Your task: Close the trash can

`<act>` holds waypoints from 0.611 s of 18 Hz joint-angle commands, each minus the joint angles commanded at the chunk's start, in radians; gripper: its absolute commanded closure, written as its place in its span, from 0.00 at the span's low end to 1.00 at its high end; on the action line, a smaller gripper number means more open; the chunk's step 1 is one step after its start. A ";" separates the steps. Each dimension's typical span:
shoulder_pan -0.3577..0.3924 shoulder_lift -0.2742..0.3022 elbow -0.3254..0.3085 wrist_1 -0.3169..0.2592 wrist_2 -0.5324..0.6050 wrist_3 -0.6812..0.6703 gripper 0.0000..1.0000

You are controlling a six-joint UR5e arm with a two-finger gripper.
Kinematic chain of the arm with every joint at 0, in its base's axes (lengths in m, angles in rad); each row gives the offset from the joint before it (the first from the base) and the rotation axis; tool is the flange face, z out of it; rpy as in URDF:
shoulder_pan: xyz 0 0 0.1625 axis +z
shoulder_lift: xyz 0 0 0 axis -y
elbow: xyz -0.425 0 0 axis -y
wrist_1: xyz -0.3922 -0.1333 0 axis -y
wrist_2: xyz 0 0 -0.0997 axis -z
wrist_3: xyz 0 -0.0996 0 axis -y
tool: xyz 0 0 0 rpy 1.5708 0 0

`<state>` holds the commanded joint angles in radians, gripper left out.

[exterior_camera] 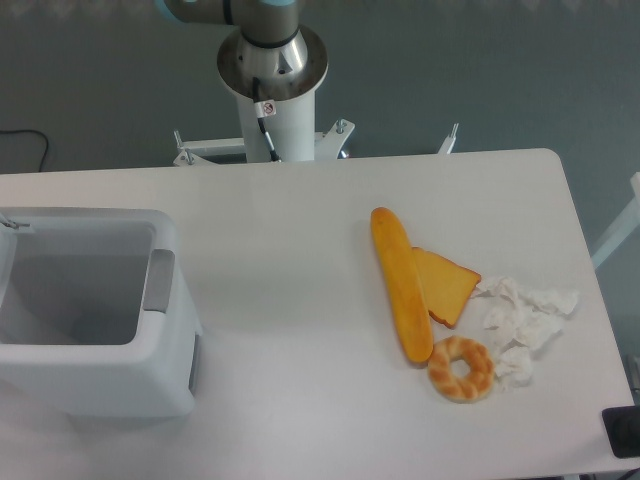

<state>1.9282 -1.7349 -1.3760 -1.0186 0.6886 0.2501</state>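
White table [290, 250] against grey floor. Lower left of frame: trash can [95, 375], open-topped, grey tab [159, 281] on right rim. Lower right: ring-shaped bread [461, 368], crumpled tissue [525, 322], baguette [401, 283], toast slice [446, 285]. Top centre: arm base [271, 75]. Gripper out of frame; opening cannot be told.

There are no words or numbers here that can be read. The only sign is a tiny white sticker [267, 108] with a red mark on the robot's white post [275, 125], and it is too small to make out. The claw is not in the picture, so places cannot be told from it.
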 joint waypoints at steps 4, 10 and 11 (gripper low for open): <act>0.003 0.002 0.002 0.000 0.002 0.000 0.00; 0.008 0.002 0.000 0.000 0.003 0.000 0.00; 0.008 0.002 0.000 -0.002 0.003 0.000 0.00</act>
<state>1.9359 -1.7334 -1.3760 -1.0201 0.6918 0.2500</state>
